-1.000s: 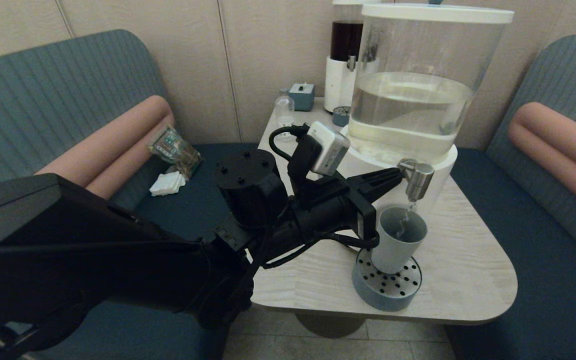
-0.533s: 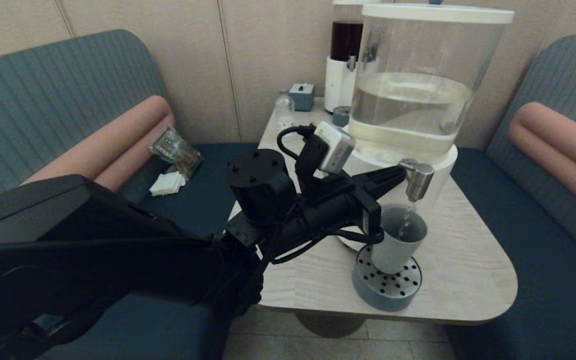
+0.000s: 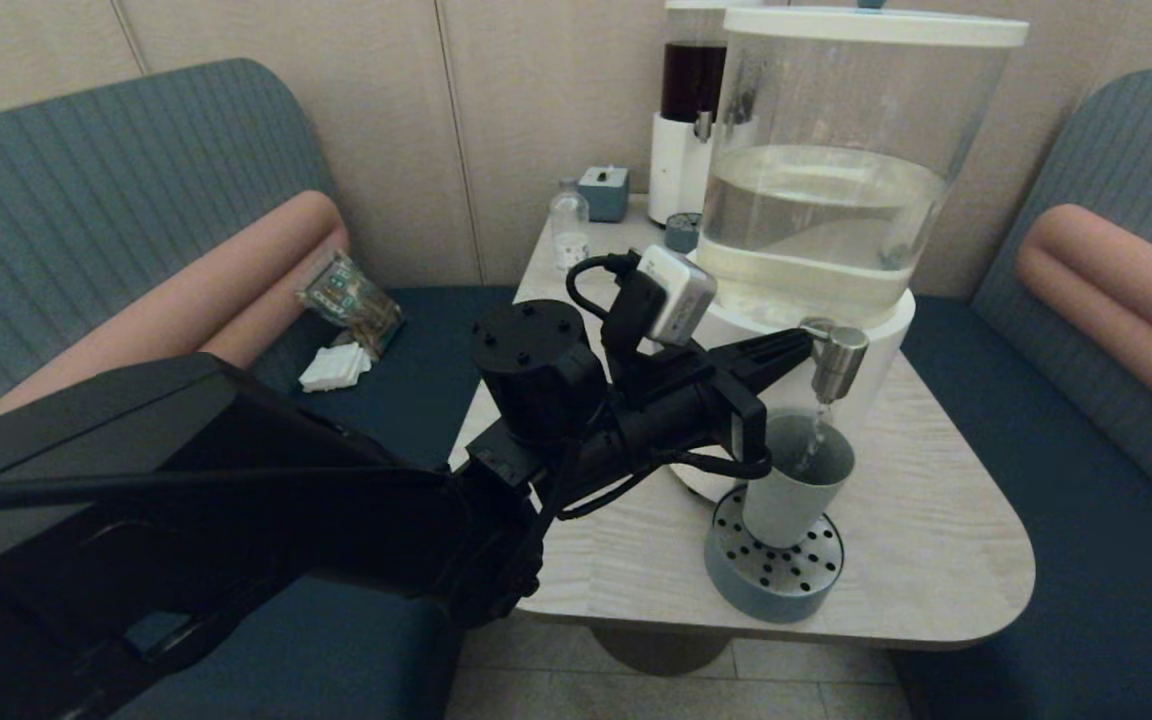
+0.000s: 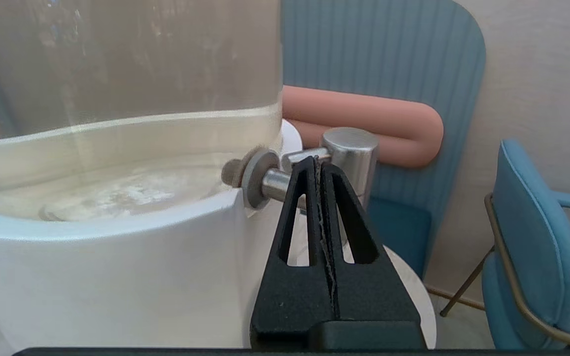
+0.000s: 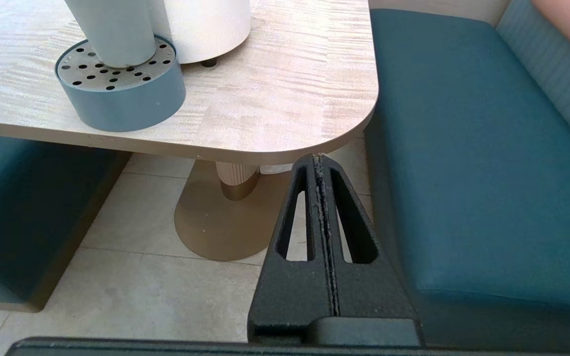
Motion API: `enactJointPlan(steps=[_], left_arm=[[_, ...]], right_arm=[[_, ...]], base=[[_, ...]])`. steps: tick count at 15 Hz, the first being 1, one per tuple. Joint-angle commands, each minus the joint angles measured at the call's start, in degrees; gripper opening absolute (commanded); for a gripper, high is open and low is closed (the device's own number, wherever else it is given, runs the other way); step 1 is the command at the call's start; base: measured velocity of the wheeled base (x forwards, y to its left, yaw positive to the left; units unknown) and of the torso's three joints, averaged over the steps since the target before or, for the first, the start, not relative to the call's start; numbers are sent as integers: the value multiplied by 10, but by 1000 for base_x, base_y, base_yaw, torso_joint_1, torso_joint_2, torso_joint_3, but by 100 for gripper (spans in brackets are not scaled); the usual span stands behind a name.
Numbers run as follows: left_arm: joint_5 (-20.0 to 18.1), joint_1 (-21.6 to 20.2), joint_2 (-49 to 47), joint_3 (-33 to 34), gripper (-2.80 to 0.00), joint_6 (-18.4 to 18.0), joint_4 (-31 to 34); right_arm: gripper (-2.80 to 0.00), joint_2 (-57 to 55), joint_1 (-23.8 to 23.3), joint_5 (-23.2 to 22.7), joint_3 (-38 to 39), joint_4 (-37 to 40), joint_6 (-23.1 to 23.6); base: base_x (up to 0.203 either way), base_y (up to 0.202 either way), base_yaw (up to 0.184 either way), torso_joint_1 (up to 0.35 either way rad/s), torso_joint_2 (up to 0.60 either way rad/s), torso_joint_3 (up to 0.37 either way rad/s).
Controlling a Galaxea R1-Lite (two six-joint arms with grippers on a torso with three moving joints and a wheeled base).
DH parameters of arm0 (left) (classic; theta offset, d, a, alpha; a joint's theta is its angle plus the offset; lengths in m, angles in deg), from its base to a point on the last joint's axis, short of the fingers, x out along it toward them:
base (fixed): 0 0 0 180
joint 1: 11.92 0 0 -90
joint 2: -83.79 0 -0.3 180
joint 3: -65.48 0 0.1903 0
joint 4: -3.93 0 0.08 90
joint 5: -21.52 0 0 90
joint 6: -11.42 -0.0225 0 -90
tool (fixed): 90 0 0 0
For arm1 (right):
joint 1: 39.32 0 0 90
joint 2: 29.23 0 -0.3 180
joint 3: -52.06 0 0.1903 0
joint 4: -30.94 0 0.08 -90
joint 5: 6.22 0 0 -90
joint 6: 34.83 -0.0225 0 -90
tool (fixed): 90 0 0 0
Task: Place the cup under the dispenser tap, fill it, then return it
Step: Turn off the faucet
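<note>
The grey-blue cup [image 3: 794, 480] stands upright on the round drip tray [image 3: 774, 575], directly under the steel dispenser tap [image 3: 838, 362]. A thin stream falls from the tap into the cup. My left gripper [image 3: 801, 345] reaches in from the left, shut, with its tips against the tap's stem. In the left wrist view the left gripper [image 4: 317, 160] touches the small lever beside the tap [image 4: 352, 148], with nothing held between its fingers. My right gripper [image 5: 318, 158] hangs shut and empty below the table's front corner. From there the cup [image 5: 112, 29] and tray [image 5: 126, 94] show.
The big dispenser's white base [image 3: 886, 320] sits mid-table. Behind it are a narrow dark-liquid dispenser [image 3: 688, 110], a small clear bottle [image 3: 568, 225] and a blue box [image 3: 603, 190]. Blue benches flank the table [image 3: 936, 540]; a packet [image 3: 351, 300] lies on the left bench.
My left arm's elbow and forearm have swung to the right and closer to the table. The gripper tips stay at the tap, and liquid keeps running into the cup.
</note>
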Motion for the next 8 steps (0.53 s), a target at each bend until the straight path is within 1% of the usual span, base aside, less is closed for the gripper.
enactJointPlan(steps=[1, 8], left_arm=[[-1, 0, -4, -9, -280, 0, -2], [-1, -3, -43, -64, -280, 1, 11]], right_arm=[[-280, -1, 0, 0, 0, 0, 0], [-280, -1, 0, 0, 0, 0, 0]], base=[[0, 0, 0, 0, 0, 0], [0, 0, 0, 0, 0, 0]])
